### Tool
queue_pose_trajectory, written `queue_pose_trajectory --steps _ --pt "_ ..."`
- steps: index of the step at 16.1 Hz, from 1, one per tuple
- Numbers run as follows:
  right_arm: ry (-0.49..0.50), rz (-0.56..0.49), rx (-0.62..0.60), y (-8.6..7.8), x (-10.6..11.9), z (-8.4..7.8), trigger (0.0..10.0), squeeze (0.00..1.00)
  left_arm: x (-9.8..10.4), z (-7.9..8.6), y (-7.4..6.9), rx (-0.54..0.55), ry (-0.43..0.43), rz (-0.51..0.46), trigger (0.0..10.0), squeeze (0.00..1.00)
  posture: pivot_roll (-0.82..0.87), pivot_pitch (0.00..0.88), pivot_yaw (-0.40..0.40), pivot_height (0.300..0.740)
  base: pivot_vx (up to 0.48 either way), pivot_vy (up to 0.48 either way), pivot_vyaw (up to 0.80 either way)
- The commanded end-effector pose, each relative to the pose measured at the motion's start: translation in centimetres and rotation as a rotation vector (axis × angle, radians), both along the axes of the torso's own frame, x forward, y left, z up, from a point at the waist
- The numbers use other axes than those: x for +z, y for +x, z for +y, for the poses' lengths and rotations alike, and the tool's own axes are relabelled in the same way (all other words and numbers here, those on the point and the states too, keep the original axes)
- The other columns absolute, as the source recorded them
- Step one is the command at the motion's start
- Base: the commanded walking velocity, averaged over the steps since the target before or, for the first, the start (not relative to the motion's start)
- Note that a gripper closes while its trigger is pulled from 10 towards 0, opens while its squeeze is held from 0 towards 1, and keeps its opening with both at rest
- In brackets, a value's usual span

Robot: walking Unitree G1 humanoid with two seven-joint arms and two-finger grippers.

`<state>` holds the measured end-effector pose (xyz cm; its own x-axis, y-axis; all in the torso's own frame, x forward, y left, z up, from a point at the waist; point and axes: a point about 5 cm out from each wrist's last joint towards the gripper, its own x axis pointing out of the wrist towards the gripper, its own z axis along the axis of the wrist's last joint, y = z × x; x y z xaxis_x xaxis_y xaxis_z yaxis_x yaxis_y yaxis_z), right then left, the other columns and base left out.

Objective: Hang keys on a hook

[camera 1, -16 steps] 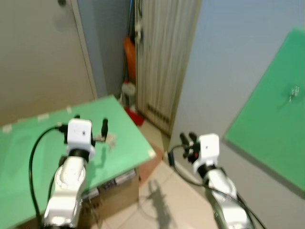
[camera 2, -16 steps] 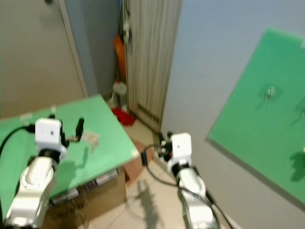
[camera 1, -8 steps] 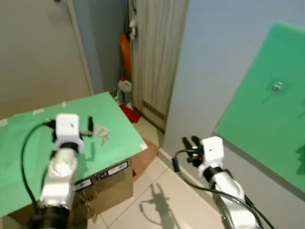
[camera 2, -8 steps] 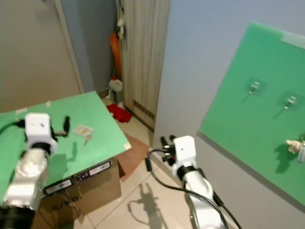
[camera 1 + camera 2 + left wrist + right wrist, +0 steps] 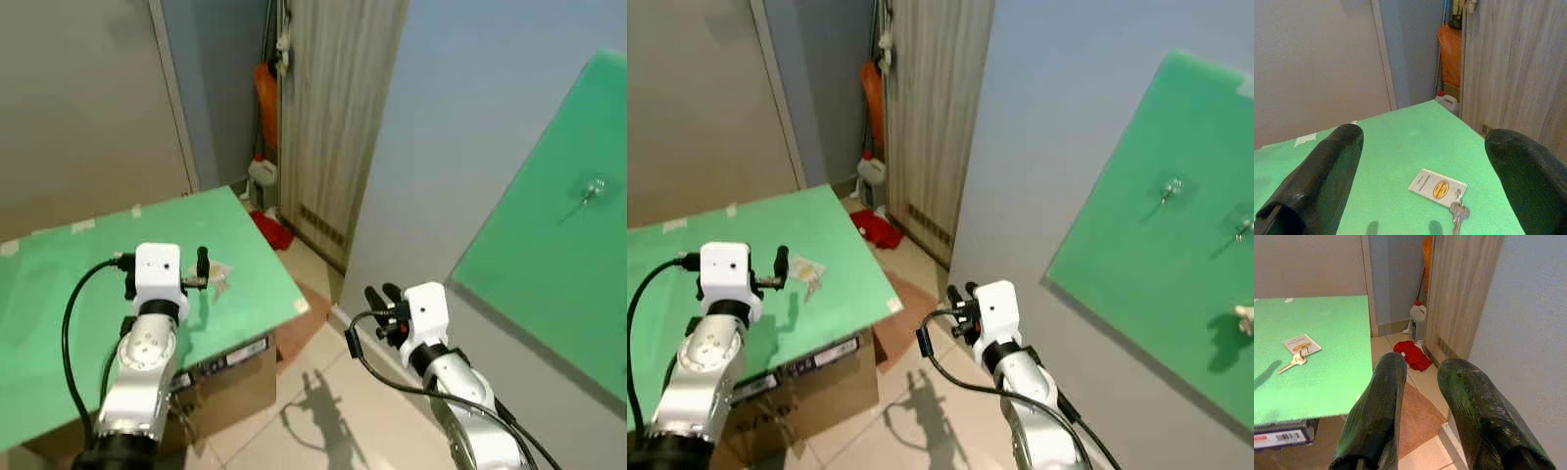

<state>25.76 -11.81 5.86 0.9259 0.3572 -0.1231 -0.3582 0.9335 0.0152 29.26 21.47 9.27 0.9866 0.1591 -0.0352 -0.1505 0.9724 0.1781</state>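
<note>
Your head camera has swung back left since half a second ago, so the green board (image 5: pixel 1176 235) on the right wall now shows fewer hooks (image 5: pixel 1168 188), while the keys (image 5: pixel 1459 213) with their white tag (image 5: pixel 1437 186) have not moved on the green table (image 5: pixel 59 294). Your left gripper (image 5: pixel 1425 176) reaches forward over the table, its fingers (image 5: pixel 1322 176) spread wide on nothing, with the keys lying just ahead between them. Your right gripper (image 5: pixel 1418 411) is held high over the tiled floor (image 5: pixel 323 411), fingers (image 5: pixel 1381 406) a narrow gap apart and empty.
</note>
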Motion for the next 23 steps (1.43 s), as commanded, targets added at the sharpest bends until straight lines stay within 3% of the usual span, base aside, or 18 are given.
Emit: queue_pose_trajectory --steps 1,11,16,20,23 --pt "-0.001 0.003 0.011 0.0 0.1 0.1 10.0 0.00 0.7 0.1 0.0 0.017 -0.007 -0.027 10.0 0.00 0.04 0.041 -0.051 0.740 0.458 0.000 0.00" --pt "0.000 0.021 0.040 -0.2 -0.3 0.7 10.0 0.00 0.7 -1.1 0.4 -0.021 0.026 -0.004 10.0 0.00 0.05 0.056 -0.052 0.740 0.455 0.000 0.00" --pt "0.002 0.025 0.050 -0.7 -0.3 0.8 10.0 0.00 0.8 -2.4 1.9 -0.108 0.049 0.034 10.0 0.00 0.03 0.079 -0.054 0.740 0.288 0.000 0.00" --pt "-0.040 0.047 0.050 -2.4 -0.1 -0.8 10.0 0.00 -1.1 -3.8 3.0 -0.134 -0.039 0.117 10.0 0.00 -0.05 0.137 -0.071 0.740 0.000 0.000 0.00" --pt "-0.082 0.058 0.040 -3.5 0.2 -2.4 10.0 0.00 -2.0 -4.8 2.1 -0.051 -0.116 0.143 10.0 0.00 -0.10 0.161 -0.087 0.740 0.000 0.000 0.00"
